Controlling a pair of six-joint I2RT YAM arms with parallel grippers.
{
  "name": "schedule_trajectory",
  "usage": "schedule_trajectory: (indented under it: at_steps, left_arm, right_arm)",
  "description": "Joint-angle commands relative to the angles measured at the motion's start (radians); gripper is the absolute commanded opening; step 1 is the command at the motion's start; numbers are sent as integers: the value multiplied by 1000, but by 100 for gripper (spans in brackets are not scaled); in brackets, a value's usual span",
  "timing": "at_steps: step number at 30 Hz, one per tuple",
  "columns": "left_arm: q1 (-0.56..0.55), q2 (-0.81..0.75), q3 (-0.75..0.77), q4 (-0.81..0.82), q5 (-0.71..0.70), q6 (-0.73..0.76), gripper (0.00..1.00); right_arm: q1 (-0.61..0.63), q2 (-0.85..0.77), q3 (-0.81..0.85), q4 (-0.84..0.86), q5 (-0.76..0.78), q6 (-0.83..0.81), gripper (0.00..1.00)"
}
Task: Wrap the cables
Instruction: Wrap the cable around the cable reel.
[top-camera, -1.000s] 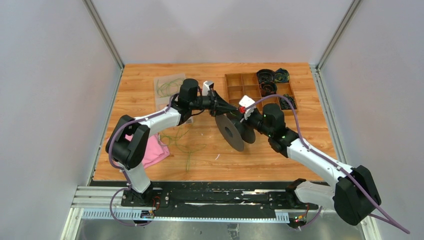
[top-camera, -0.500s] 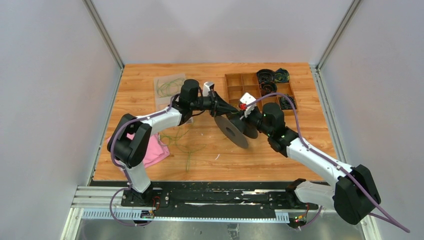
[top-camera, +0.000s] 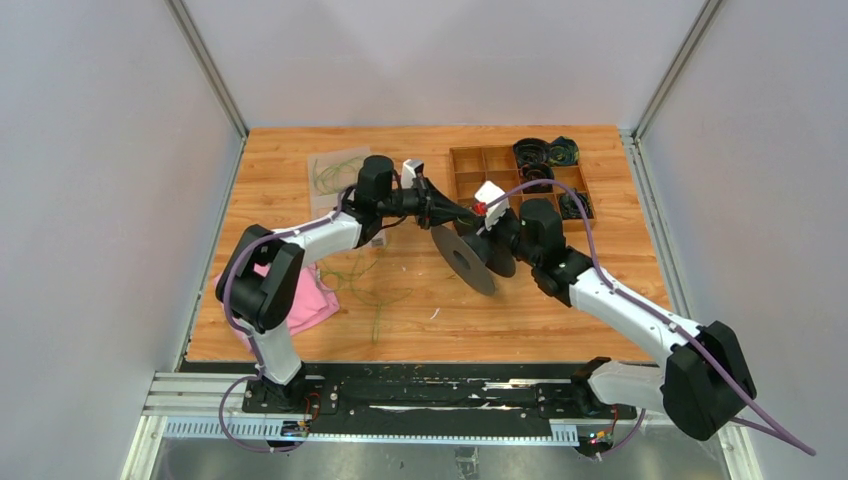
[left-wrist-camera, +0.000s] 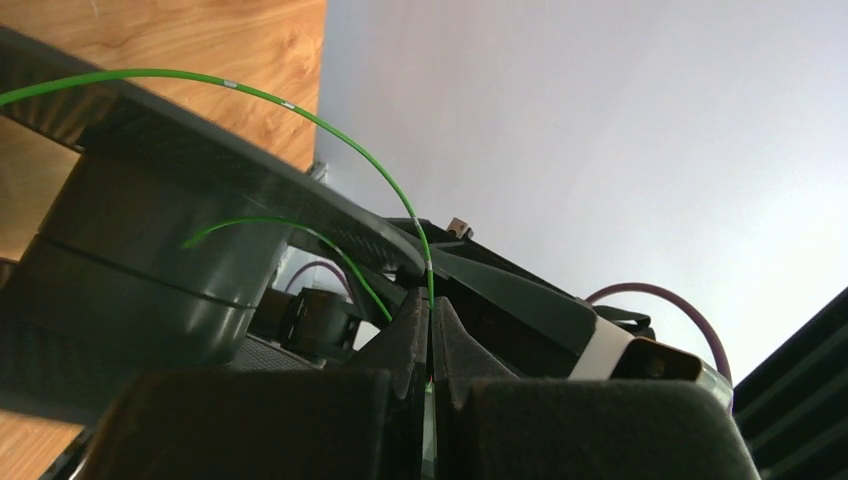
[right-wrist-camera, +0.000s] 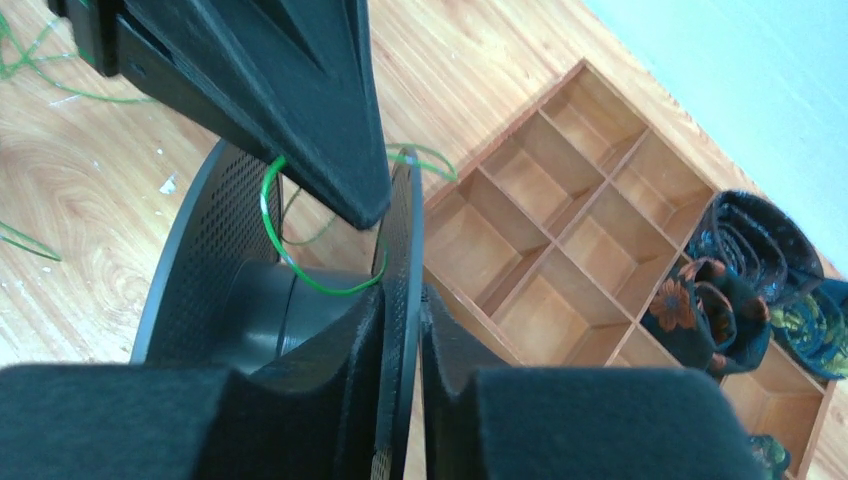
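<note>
A black spool (top-camera: 470, 258) is held tilted above the table's middle. In the right wrist view its perforated flange (right-wrist-camera: 400, 230) stands between the pads of my right gripper (right-wrist-camera: 405, 295), which is slightly open around it. My left gripper (left-wrist-camera: 430, 303) is shut on a thin green cable (left-wrist-camera: 330, 128) that arcs from its tips over to the spool's hub (left-wrist-camera: 150, 260). The left gripper (top-camera: 462, 212) reaches between the flanges from the left, with my right gripper (top-camera: 497, 243) close beside it. More cables (top-camera: 370, 290) lie loose on the wood.
A wooden divided tray (top-camera: 470, 160) stands at the back right, with dark rolled items (top-camera: 535, 155) in its far cells. A clear bag of green cables (top-camera: 335, 172) lies at the back left. A pink cloth (top-camera: 305, 300) sits by the left arm.
The right arm has shifted only very slightly left and back, and the spool has turned a little. The left gripper has stayed shut on the cable.
</note>
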Motion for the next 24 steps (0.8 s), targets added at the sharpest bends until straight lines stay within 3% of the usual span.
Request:
schedule_trajectory:
  at_steps: [1, 6, 12, 18, 24]
  left_arm:
    - [19, 2, 32, 28, 16, 15, 0]
    - [32, -3, 43, 29, 23, 24, 0]
    - [46, 5, 82, 29, 29, 36, 0]
    - [46, 4, 121, 31, 38, 51, 0]
    - [45, -4, 161, -12, 47, 120, 0]
  right_arm:
    - [-6, 25, 52, -138, -5, -39, 24]
    - [-21, 17, 104, -222, -15, -45, 45]
    - [-33, -49, 108, -321, 3, -42, 60]
    - [-44, -102, 96, -384, 69, -36, 60]
    - [-89, -99, 83, -423, 52, -19, 49]
